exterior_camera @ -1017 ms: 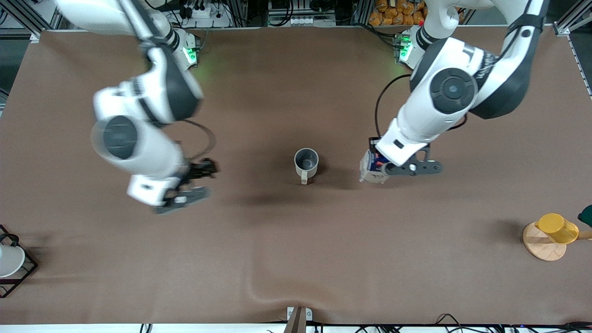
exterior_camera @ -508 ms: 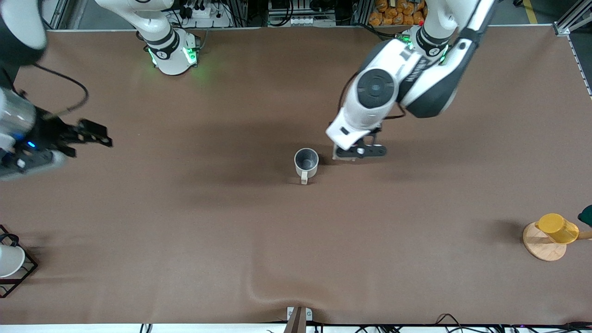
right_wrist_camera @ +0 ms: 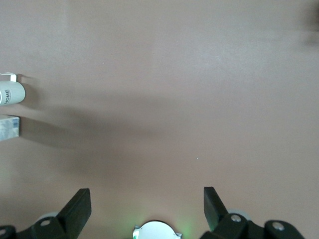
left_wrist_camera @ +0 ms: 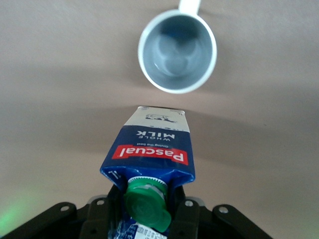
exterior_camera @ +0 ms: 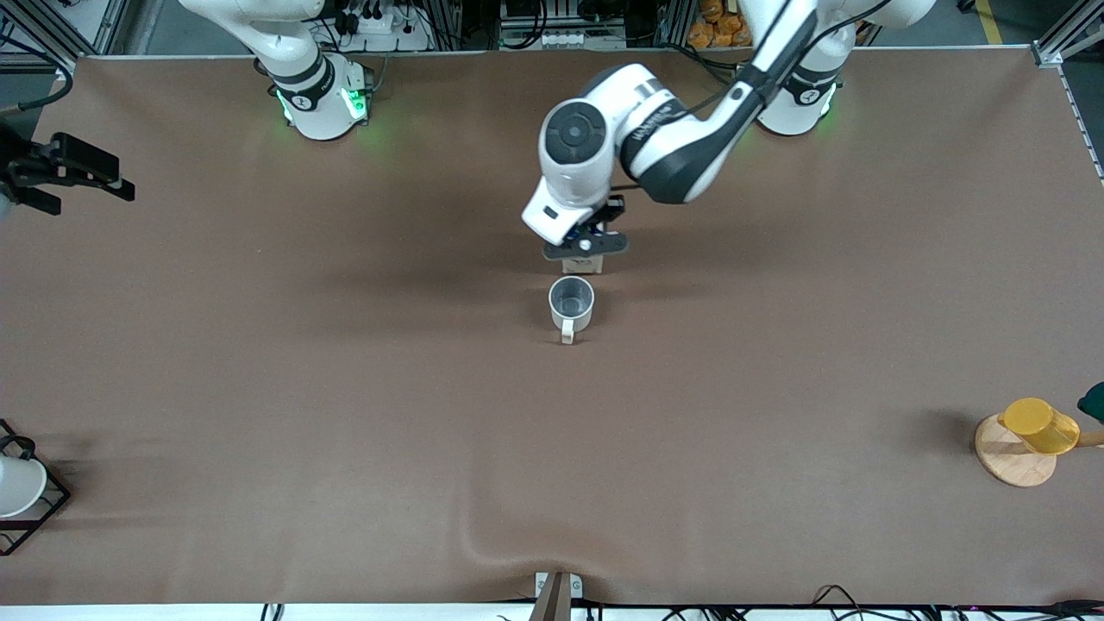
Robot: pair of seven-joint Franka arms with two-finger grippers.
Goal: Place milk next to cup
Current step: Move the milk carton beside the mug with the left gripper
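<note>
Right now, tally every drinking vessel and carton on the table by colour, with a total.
Cream-white mug: 1
Dark blue milk carton, held in the left end effector just above the table beside the mug: 1
Yellow cup on a wooden coaster: 1
White cup in a black wire frame: 1
Dark green cup beside the yellow one: 1
Total: 5

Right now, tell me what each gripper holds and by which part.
The left gripper holds the milk by its gabled top, beside the green cap. The right gripper is open, holding nothing.
</note>
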